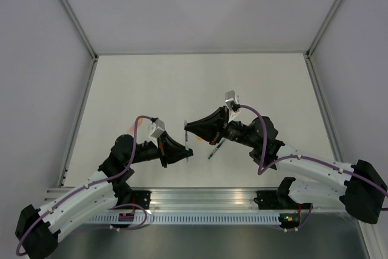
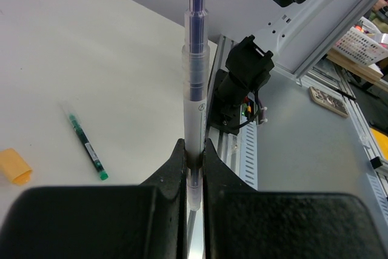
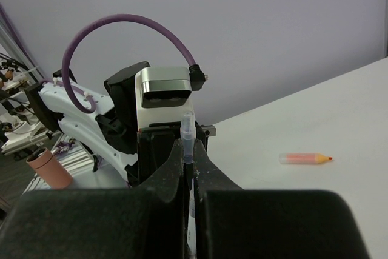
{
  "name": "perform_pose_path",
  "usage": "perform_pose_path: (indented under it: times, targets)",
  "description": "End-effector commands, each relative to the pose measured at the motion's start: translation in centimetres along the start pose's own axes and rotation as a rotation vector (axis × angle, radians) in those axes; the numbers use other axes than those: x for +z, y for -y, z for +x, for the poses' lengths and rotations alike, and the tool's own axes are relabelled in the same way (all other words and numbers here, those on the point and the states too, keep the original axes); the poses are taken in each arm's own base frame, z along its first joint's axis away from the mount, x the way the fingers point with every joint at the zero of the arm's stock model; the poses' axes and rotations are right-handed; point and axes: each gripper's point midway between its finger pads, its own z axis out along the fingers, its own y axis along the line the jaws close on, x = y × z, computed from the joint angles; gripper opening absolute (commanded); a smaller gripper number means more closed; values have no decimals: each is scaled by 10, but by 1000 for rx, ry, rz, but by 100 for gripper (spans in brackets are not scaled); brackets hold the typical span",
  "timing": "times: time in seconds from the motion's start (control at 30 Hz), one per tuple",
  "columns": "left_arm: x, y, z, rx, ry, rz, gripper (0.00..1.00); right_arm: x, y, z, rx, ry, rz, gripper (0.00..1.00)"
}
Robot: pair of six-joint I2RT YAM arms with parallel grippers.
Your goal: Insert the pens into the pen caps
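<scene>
My left gripper [image 1: 187, 150] [image 2: 194, 147] is shut on a clear-bodied pen [image 2: 195, 89] with a dark blue core, held upright, tip up. My right gripper [image 1: 188, 127] [image 3: 189, 147] is shut on a pale stubby pen cap [image 3: 188, 130] and sits just above the pen's tip, its black body showing at the top of the left wrist view. I cannot tell whether tip and cap touch. A dark pen with a green end [image 2: 86, 144] [image 1: 216, 148] lies on the table. A bright orange cap [image 2: 13, 165] lies near it. An orange-ended pen [image 3: 305, 158] lies further off.
The white table [image 1: 200, 83] is walled at the back and both sides. The aluminium base rail [image 1: 200, 201] runs along the near edge. A small orange spot [image 1: 136, 124] shows beside the left arm's elbow. Purple cables loop over both wrists.
</scene>
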Motion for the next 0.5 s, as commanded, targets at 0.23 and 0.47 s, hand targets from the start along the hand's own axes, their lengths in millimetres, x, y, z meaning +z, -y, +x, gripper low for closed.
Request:
perform_pose_path:
  times: [0.23,0.47]
  targets:
    - [-1,1,-15,22,45,-19,2,-4,-5,0,-11,31,-26,0]
    - [-1,0,-15,23,49,-21,2,-2,-1,8,-4,15,-26,0]
